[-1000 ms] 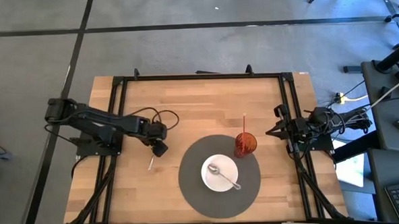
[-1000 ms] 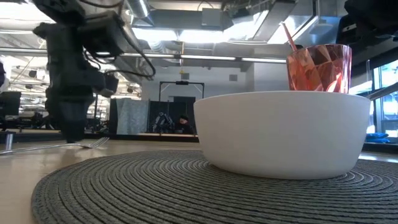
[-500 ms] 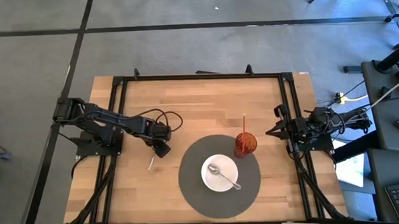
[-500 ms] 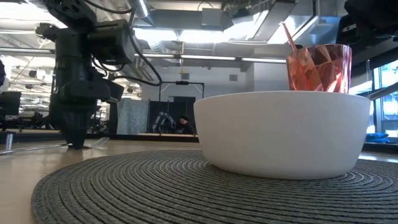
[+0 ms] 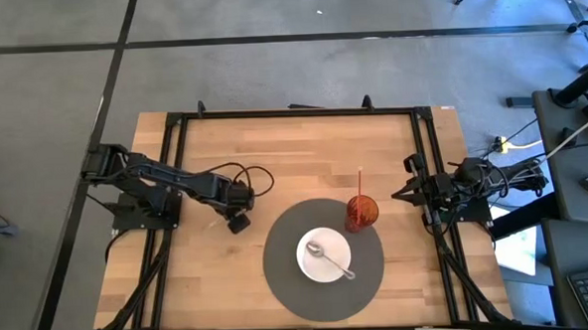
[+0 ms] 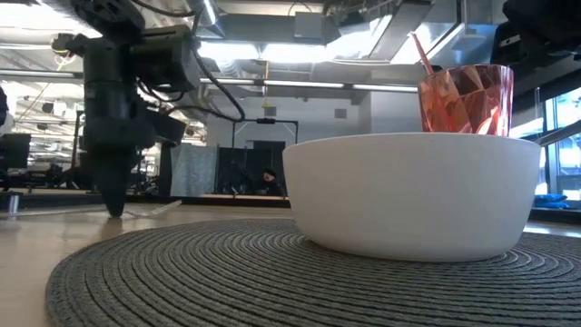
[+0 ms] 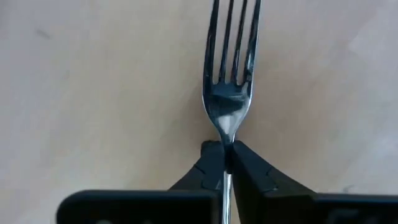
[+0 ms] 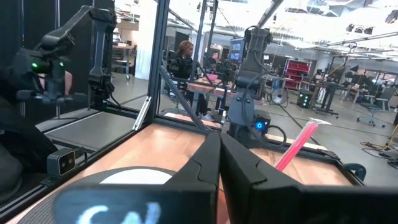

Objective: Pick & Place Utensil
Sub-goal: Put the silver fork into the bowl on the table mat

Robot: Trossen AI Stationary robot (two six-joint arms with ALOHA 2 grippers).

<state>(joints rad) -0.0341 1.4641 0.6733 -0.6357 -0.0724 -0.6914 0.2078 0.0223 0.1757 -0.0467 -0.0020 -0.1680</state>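
Since the earlier frame, the left gripper (image 7: 225, 163) has been lowered onto the fork (image 7: 229, 74) and its fingers closed on the neck just below the tines. The fork is still flat on the wooden table (image 5: 304, 155), near its left edge, beside the round placemat (image 5: 279, 275). Grasping is judged done; lifting and placing remain. Toward the right edge, the right gripper (image 8: 217, 163) is parked, fingers together, empty. No readable writing is seen.

light: even, bright overhead; soft short shadows on the table (image 5: 294, 155) | glare: ceiling lamps (image 6: 300, 52) blown out in low view; fork (image 7: 229, 93) tines glint | focus: near bowl (image 6: 410, 195) soft; left wrist background plain, blurred
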